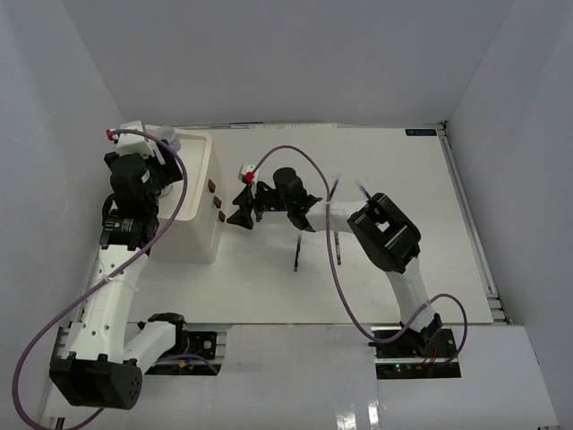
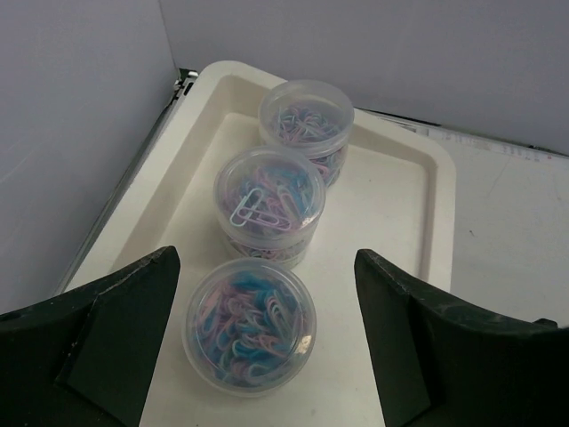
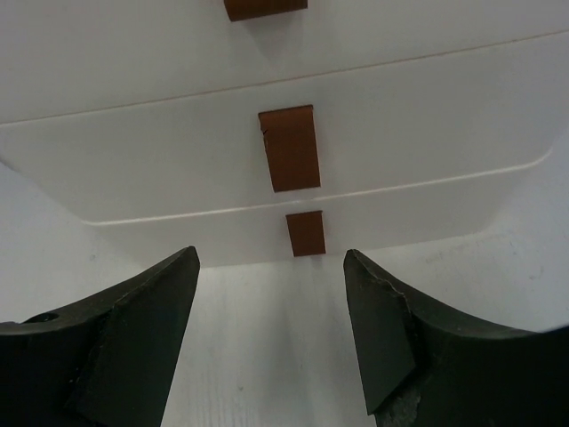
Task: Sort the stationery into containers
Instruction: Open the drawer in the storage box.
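Left gripper: jaws spread wide, gripping nothing; either side of the nearest jar, apart from it
Jars: nearest jar, middle jar, far jar in a row in the top tray; clear, lidded, pink and blue paper clips inside
Right gripper: jaws apart, empty; facing the white drawers' brown knobs

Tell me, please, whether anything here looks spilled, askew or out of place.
Nothing looks spilled or damaged: the three jars stand upright and lidded in the tray. Only a few pens lie loose on the table, outside the box.
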Motion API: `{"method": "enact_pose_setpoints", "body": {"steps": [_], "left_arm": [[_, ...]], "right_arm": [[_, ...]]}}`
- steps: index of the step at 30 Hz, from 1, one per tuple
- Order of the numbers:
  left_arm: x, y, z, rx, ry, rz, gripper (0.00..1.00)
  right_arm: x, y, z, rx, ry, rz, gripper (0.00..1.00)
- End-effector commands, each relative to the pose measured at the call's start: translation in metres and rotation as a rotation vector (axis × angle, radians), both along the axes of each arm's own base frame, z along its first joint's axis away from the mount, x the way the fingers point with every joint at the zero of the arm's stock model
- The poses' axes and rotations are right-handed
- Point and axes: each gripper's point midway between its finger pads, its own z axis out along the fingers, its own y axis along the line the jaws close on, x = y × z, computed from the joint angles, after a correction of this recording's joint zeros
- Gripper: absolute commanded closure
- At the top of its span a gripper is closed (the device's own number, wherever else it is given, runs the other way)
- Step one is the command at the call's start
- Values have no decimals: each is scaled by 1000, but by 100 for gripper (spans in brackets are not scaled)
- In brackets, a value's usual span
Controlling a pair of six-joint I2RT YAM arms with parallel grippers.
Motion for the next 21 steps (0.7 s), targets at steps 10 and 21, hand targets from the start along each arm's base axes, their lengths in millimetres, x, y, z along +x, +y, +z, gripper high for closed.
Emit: {"method": "enact_pose_setpoints", "body": {"steps": [10,21], "left_arm": [[-8,7,5,-8,-87,34,9],[-8,5,1,-11,-80,25,8]], "right_arm": [[20,51,-23,21,-18,28,27],[19,61,-31,10,46,59,31]]}}
